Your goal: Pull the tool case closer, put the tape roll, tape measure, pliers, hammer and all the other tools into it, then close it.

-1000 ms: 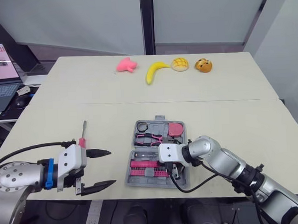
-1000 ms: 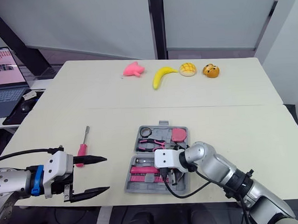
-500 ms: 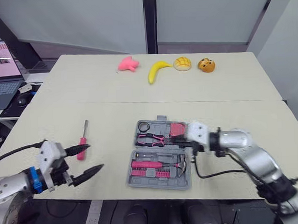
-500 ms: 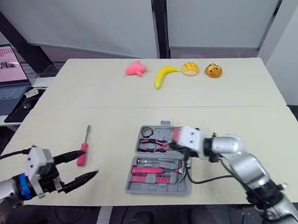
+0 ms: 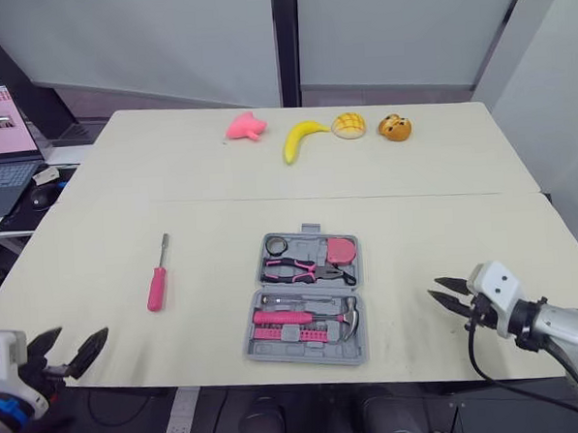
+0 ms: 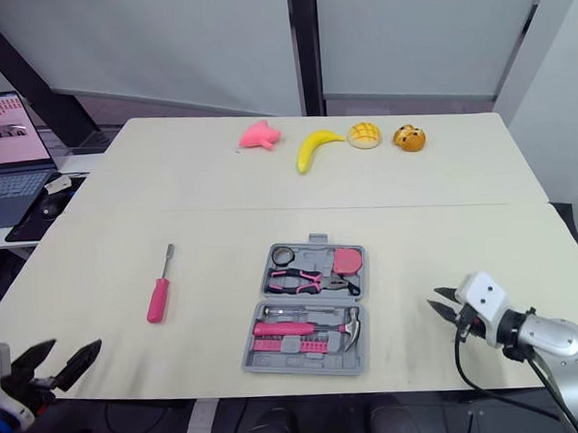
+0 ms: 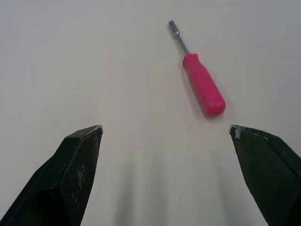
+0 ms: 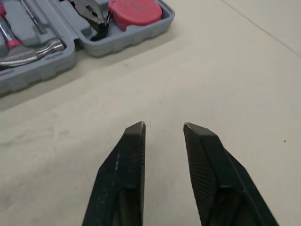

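Left wrist view looks along the table (image 5: 415,210) at the screwdriver (image 7: 200,84), which lies flat with its long axis running away from the robot, metal tip toward the far side and pink handle nearer. It sits well left of the open tool case (image 5: 305,298), apart from it. The case lies flat near the front edge, its hinge running left to right. The far half holds the tape roll (image 5: 275,244), pliers (image 5: 292,269) and tape measure (image 5: 341,248), the near half the hammer (image 5: 314,317). The left gripper (image 5: 73,342) hangs low at the table's near left corner, fingers spread wide, aimed at the screwdriver. The right gripper (image 5: 440,291) hovers low right of the case, pointing toward it, fingers slightly parted, holding nothing.
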